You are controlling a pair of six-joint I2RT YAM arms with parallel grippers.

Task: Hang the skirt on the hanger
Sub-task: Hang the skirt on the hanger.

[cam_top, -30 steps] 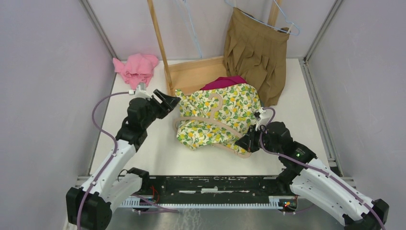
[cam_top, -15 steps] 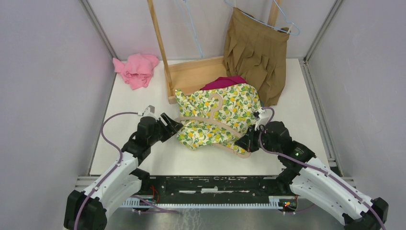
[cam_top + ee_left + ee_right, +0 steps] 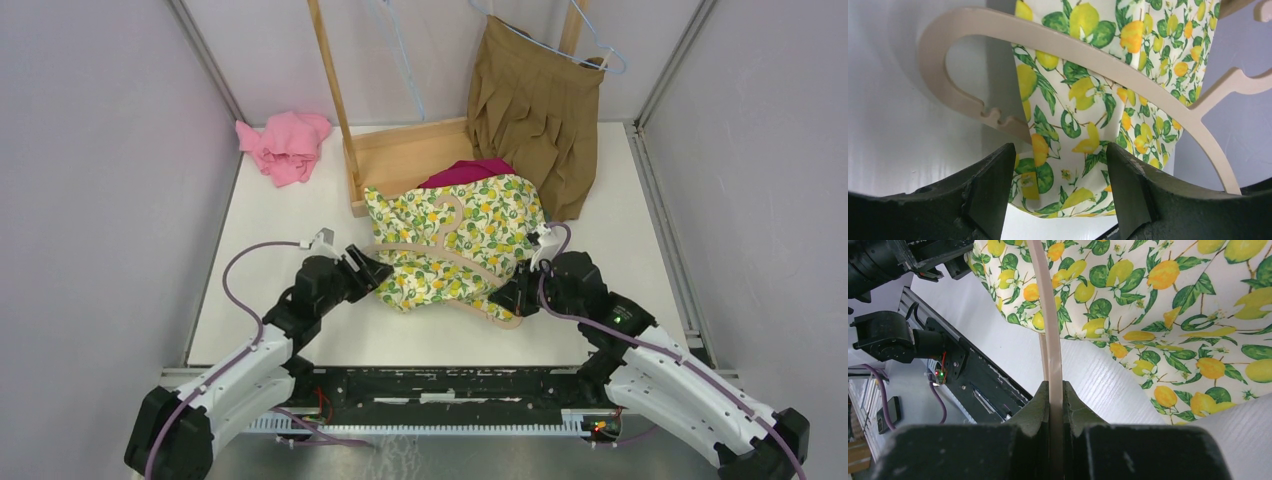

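A white worktop sat boxed in by pale walls on both sides and at the back. The lemon-print skirt lay crumpled at its middle, with the beige hanger held up off the worktop and the skirt already threaded through it over its lower bar.

My right tool was clamped on the thin near end of the hanger. My left tool had its jaws apart and held nothing. It was aimed at the skirt's near-left edge, just below the hanger's notched end.

I judged three risks. If I closed the left tool there, it could catch the hanger arm along with the cloth. It could also pinch both layers of the skirt. And my right grip was narrow, so a pull on the fabric could twist the hanger in it or drag it loose.

Bare worktop lay to the left of the skirt and along the near edge, giving room to draw cloth that way. Behind, the base of the wooden rack was just beside the skirt, with a magenta garment between them. A brown skirt hung at the far right, touching down close to the lemon print. A pink cloth lay well apart in the far-left corner. My two arms were converging on the skirt from either side, which left little space between them.
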